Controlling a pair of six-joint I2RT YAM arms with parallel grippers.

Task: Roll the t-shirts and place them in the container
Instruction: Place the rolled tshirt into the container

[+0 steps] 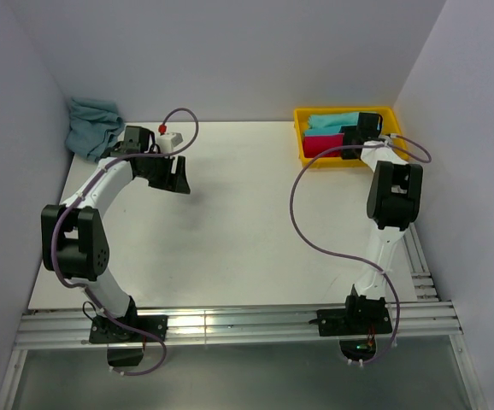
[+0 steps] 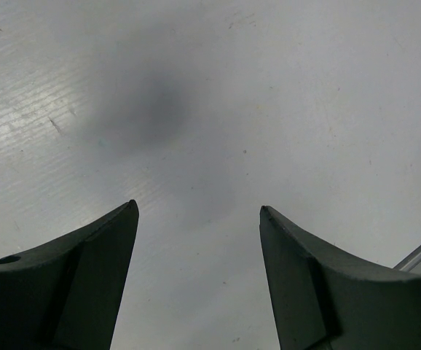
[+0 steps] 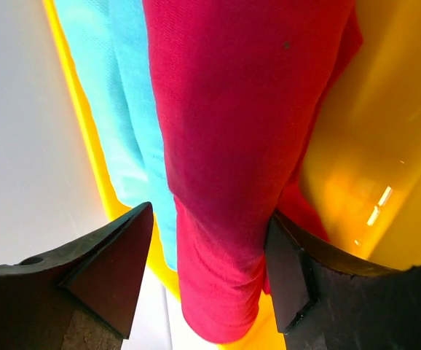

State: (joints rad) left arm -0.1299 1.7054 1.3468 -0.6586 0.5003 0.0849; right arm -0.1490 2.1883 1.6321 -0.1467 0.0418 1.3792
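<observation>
A rolled bright red t-shirt (image 3: 232,146) lies in a yellow bin (image 3: 356,168) beside a rolled turquoise t-shirt (image 3: 123,109). My right gripper (image 3: 210,219) is open, low in the bin with its jaws on either side of the red roll's near end; the right finger touches the cloth and the left finger stands apart. In the top view the right gripper (image 1: 352,138) is over the bin (image 1: 302,154). More turquoise shirts (image 1: 93,124) lie crumpled at the back left corner. My left gripper (image 1: 174,175) is open and empty above bare table, as the left wrist view (image 2: 198,211) shows.
A small white box with a red knob (image 1: 167,135) sits on the left arm's wrist. Walls close the table on the left, back and right. The yellow bin stands at the back right.
</observation>
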